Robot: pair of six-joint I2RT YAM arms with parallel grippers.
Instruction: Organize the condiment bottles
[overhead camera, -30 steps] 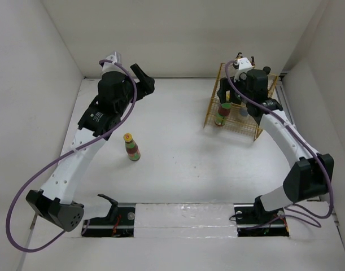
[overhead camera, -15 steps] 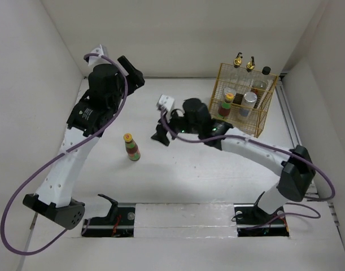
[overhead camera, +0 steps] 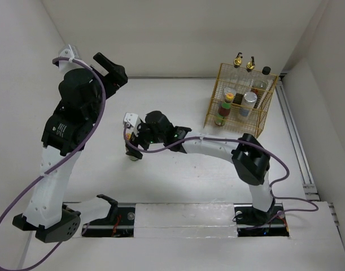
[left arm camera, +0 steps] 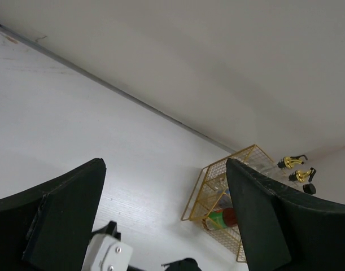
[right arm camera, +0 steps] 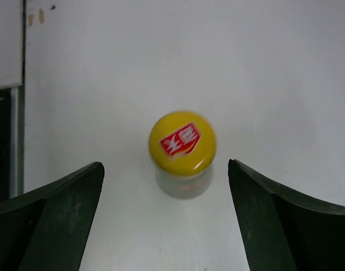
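One yellow-capped sauce bottle stands alone on the table at centre left. My right gripper hangs over it, open, and covers most of it in the top view. In the right wrist view the cap shows between the spread fingers, untouched. The other condiment bottles stand in the gold wire basket at the back right: a yellow-capped sauce bottle, a silver-lidded shaker, two gold-topped cruets and a dark black-capped bottle. My left gripper is raised at the back left, open and empty.
White walls enclose the table at the back and both sides. The arm bases and a taped rail run along the near edge. The right arm's long forearm stretches across the middle of the table, from near the basket to the lone bottle.
My right arm has swung from the basket leftward across the table, to above the lone bottle. My left arm has pulled back further left and up.
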